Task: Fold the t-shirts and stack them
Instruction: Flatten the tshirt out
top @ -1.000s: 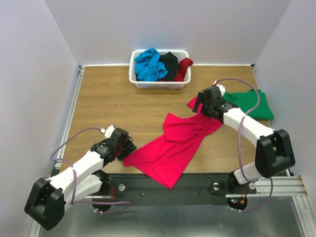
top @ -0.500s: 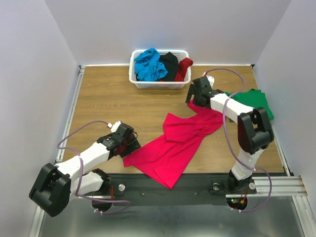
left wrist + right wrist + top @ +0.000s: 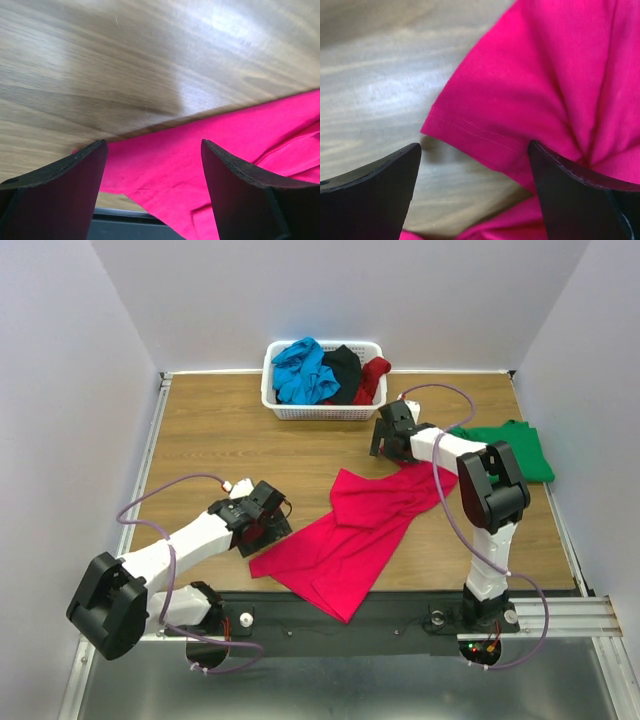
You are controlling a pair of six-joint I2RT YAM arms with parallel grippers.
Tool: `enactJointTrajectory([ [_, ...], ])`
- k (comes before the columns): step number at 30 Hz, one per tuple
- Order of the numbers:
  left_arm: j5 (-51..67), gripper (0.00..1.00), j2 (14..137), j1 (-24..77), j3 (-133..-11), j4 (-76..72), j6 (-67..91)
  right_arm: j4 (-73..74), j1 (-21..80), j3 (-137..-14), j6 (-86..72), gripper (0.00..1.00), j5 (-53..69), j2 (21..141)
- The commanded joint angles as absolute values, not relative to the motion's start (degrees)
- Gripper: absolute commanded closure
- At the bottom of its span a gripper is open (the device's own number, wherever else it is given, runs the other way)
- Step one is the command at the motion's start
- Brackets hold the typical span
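**While both jaws stand wide, the pink-red shirt lies unfolded**

Where the counter [image 3: 230,440] meets its near edge, the pink-red t-shirt [image 3: 350,530] lies spread and rumpled. Its nearest tip reaches over that edge, and its body runs slantwise toward the middle of the counter. The left arm [image 3: 190,540] reaches in from the near left corner. The left jaws are spread wide and hold nothing. In the left wrist view they straddle the shirt's left hem [image 3: 215,160], with bare wood beyond it. Whether they touch the cloth I cannot tell.

Farther in, right of the middle, the right arm [image 3: 440,445] bends back over the shirt's far end. The right jaws are also wide apart and empty. In the right wrist view they stand on either side of a stitched sleeve hem [image 3: 485,135] that bunches into folds.

A green t-shirt [image 3: 510,450] lies flat by the right edge, just beyond that arm.

At the middle of the far edge stands a white lattice basket [image 3: 320,410]. It holds a blue t-shirt [image 3: 300,370], a black t-shirt [image 3: 343,368] and a dark red t-shirt [image 3: 373,375], bundled side by side.
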State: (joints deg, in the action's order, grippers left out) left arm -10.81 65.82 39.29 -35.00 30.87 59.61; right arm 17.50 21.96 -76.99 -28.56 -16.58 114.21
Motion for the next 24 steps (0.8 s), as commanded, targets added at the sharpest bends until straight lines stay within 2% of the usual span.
enactJointTrajectory([
  [1, -15.99, 0.10, 63.46, 39.37, -38.76, 37.17, 64.06, 15.73, 22.15, -78.75, -29.52, 0.14, -17.48, 119.00],
  [3, -15.56, 0.06, 62.06, 39.46, -38.06, 37.09, 66.26, 15.82, 22.15, -79.36, -30.58, 0.24, -19.85, 120.76],
  [5, -15.03, 0.03, 60.65, 39.46, -36.83, 36.48, 67.49, 15.82, 22.06, -79.80, -32.25, 0.46, -23.88, 121.81],
  [8, -14.15, 0.03, 59.16, 39.46, -35.77, 36.74, 69.17, 15.82, 20.13, -81.38, -34.27, 0.60, -25.93, 122.52],
  [13, -12.22, 0.03, 56.43, 39.46, -32.97, 35.86, 71.19, 15.91, 13.63, -84.46, -37.26, 0.76, -23.30, 124.36],
  [21, -9.07, 0.02, 55.02, 39.46, -31.73, 35.51, 70.49, 16.26, 3.53, -87.97, -39.20, 0.86, -21.01, 124.72],
  [22, -8.18, 0.02, 55.02, 39.38, -30.95, 34.12, 70.14, 16.26, 3.08, -88.33, -38.94, 0.90, -20.40, 124.63],
  [24, -6.42, 0.02, 54.85, 39.64, -29.80, 32.88, 69.96, 16.26, 2.81, -89.20, -37.45, 0.90, -19.08, 124.37],
])
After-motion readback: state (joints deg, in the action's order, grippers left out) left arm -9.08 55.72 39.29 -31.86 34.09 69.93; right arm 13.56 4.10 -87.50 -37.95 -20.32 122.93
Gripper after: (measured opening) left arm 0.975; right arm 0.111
